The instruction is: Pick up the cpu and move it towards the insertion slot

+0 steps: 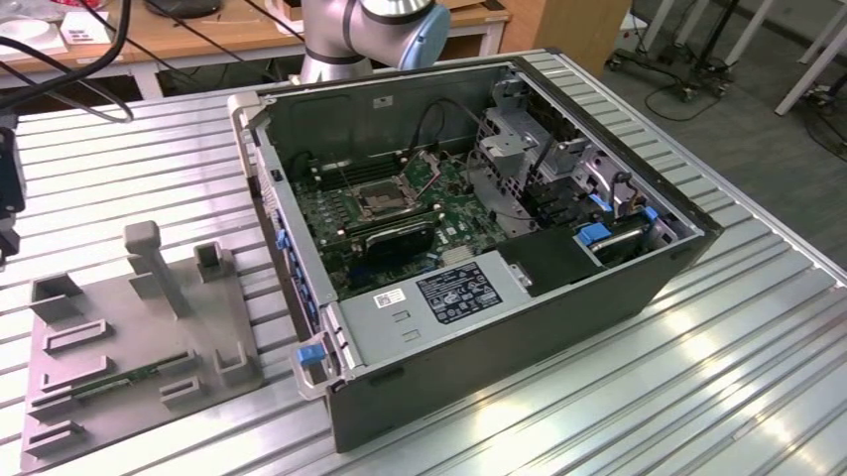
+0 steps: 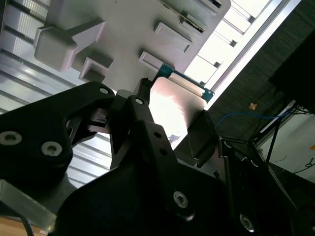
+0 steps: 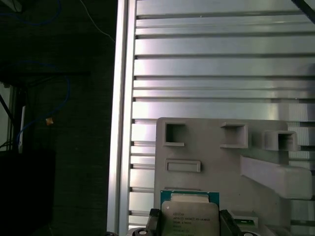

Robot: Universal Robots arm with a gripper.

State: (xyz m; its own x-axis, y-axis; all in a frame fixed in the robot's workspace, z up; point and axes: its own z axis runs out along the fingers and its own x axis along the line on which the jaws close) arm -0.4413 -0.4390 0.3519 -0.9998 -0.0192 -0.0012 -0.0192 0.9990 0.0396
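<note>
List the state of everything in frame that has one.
cpu: gripped at two opposite edges, over the gray fixture.
gripper: shut on the cpu.
computer case: on its side, panel off, interior open.
insertion slot: exposed inside the computer case; frame open or shut, cannot tell.

An open computer case (image 1: 530,327) is set on a slatted metal table (image 1: 741,377). At the exterior view's left, a grey holder plate (image 1: 126,342) is laid beside it, a green strip (image 1: 126,378) seated in it.

The cpu (image 3: 189,216) looks glossy metal, the tray (image 3: 216,167) matt plastic.
</note>
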